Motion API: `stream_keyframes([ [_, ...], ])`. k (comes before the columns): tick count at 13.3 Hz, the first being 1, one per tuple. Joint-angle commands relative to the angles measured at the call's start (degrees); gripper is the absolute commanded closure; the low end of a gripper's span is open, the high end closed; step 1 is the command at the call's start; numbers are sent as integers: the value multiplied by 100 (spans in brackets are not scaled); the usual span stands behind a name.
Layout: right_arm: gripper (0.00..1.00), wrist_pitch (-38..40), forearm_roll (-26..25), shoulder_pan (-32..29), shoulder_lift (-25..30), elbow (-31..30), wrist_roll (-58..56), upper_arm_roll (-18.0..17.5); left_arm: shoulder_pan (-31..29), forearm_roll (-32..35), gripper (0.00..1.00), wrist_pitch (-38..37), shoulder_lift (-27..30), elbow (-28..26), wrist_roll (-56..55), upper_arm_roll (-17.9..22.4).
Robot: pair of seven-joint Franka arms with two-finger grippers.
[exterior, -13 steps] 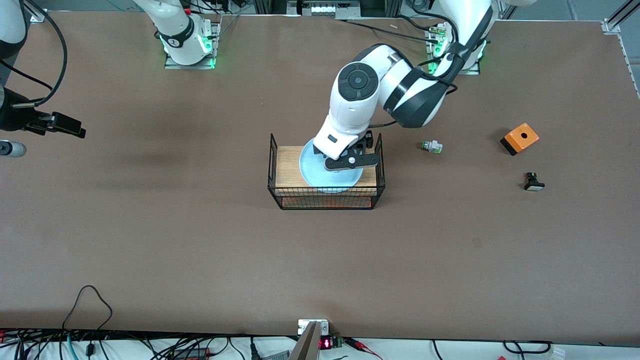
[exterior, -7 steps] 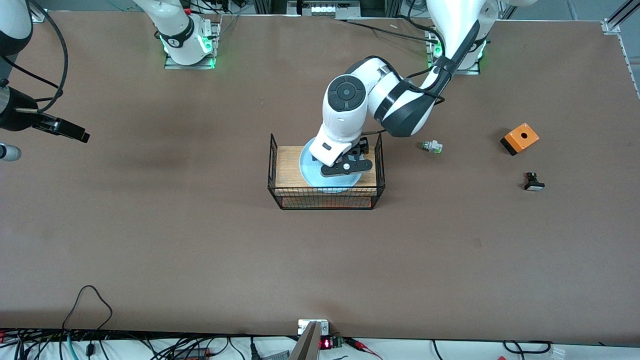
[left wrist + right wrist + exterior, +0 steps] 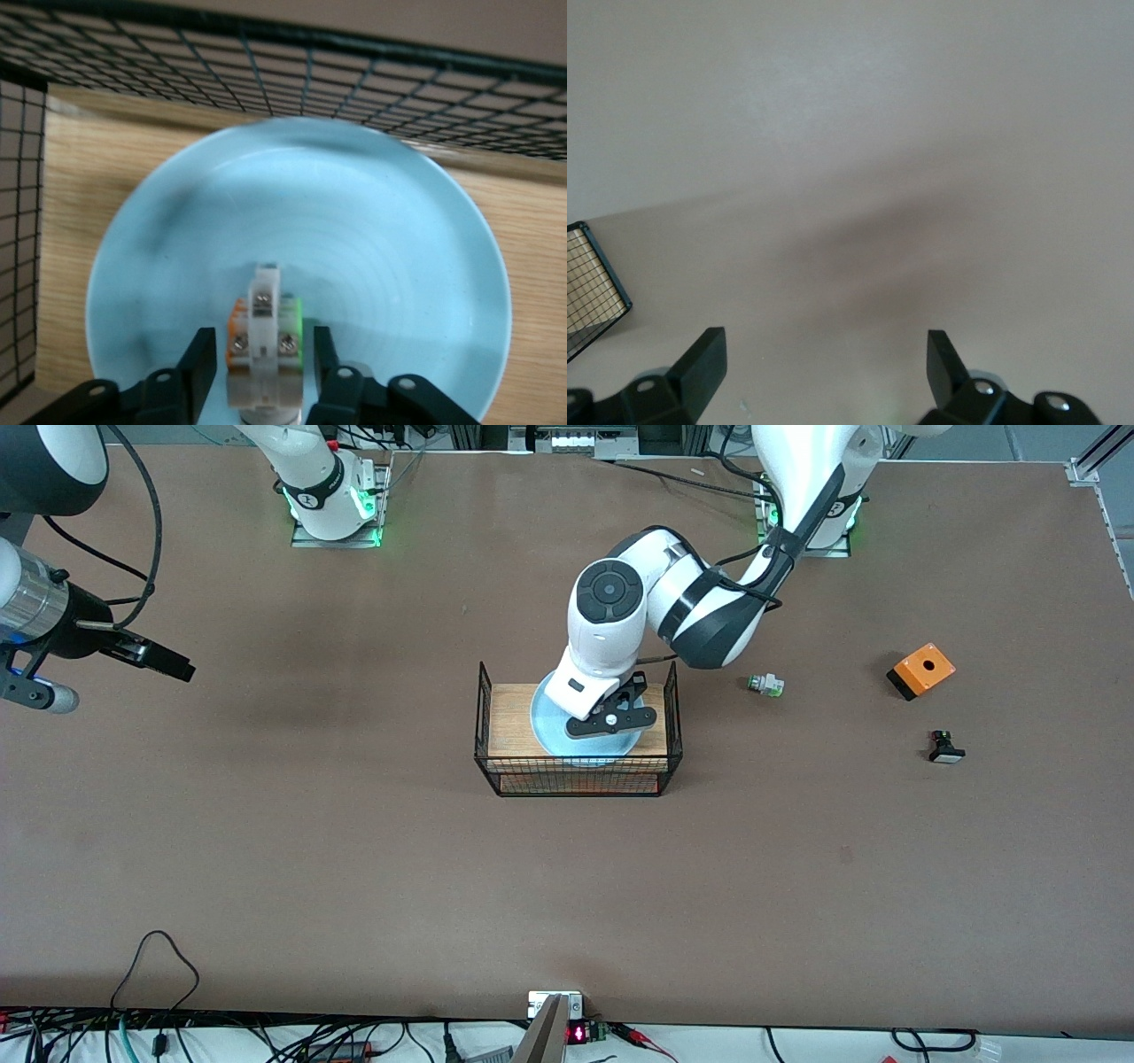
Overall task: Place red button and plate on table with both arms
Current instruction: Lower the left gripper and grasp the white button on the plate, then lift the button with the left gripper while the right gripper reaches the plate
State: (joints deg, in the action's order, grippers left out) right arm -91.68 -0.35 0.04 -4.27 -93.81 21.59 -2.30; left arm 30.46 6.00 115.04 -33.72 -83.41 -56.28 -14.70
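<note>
Two arms work over the brown table, and both have shifted in the last second. The left arm's elbow has swung a little toward the middle of the table, drawing the left gripper lower into the wire basket, while the right arm has come in from the table's edge, so the right gripper now hangs farther over the bare table at its own end.

The front view shows the light blue plate lying on the basket's wooden shelf, half covered by the left arm's wrist. Only the left wrist view shows what lies in the plate: the red button, resting on the plate's floor, with the left gripper spread around it, one finger on each side and close to its body, not yet pinching. The right wrist view shows the right gripper spread wide over bare table, with a corner of the basket at its edge.

Toward the left arm's end of the table lie an orange box, a black switch and a green-capped switch, all unmoved.
</note>
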Motion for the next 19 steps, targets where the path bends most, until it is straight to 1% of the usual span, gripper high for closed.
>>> stream_keyframes([
  [1,0,98,148,180,-38,153,720,10,180,148,75,-17,-109,194,-339,46],
  [2,0,98,288,241,-38,153,1211,10,171,148,81,-25,-91,203,-444,46],
  [4,0,106,325,399,-47,214,1768,10,145,130,89,-60,-30,220,-497,46],
  [7,0,115,273,514,-56,214,1822,10,-22,95,96,-174,294,229,-445,73],
  [8,0,124,246,619,-56,214,1848,10,-127,95,97,-349,426,238,-427,73],
  [9,0,124,237,724,-56,214,1962,19,-267,103,98,-498,514,334,-419,38],
  [10,0,124,237,777,-56,214,2163,19,-382,95,99,-657,515,587,-392,38],
  [12,0,115,281,944,-134,232,2873,10,-557,104,99,-1288,524,1001,-191,38],
  [14,0,115,299,1199,-318,494,3638,10,-865,95,99,-1886,637,1353,177,37],
  [17,0,54,299,1506,-530,706,4571,10,-1488,68,99,-2196,1024,1380,854,38],
  [19,0,45,255,1814,-662,794,4661,19,-1963,68,99,-2493,1156,1380,1433,46],
])
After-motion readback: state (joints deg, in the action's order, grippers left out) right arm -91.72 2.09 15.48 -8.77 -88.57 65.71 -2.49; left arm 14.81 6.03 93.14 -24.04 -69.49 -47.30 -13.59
